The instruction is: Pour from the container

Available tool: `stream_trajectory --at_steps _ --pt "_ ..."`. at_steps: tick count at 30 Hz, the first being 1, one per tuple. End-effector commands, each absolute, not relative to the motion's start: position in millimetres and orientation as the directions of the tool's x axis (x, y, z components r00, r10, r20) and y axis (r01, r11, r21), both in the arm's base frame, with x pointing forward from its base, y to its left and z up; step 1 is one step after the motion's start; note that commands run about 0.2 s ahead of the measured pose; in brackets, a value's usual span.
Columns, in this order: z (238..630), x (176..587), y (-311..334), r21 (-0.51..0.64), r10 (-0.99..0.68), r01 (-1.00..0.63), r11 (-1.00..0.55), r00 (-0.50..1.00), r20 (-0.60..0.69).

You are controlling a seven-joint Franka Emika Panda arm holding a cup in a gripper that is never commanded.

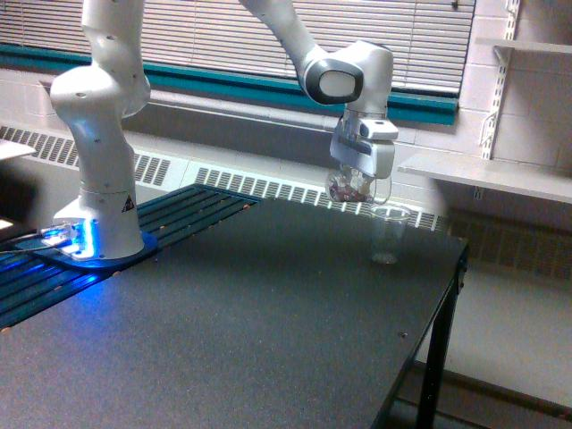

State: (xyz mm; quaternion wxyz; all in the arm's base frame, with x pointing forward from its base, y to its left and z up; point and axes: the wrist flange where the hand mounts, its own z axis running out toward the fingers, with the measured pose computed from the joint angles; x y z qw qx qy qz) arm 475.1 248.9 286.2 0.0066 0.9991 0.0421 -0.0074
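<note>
My end effector [361, 183] clamps the container [356, 187] (dark bits inside) above-left of the narrow cup [388, 234], near the worktop's [223, 322] far-right edge.

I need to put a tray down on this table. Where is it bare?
Bare: the whole table from the arm's base across to the near edge. Crowded: the far corner on the exterior view's right, where the cup stands below the claw and its container.
</note>
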Motion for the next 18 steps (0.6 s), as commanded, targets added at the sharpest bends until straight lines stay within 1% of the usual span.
stream_trajectory --at_steps 1,8,18 --pt "289 487 249 0.007 0.133 0.133 -0.991 0.99 -0.036" --pt "293 493 256 -0.011 0.152 0.151 -0.988 0.986 -0.07" --pt "299 497 254 0.004 0.189 0.191 -0.982 0.974 -0.127"
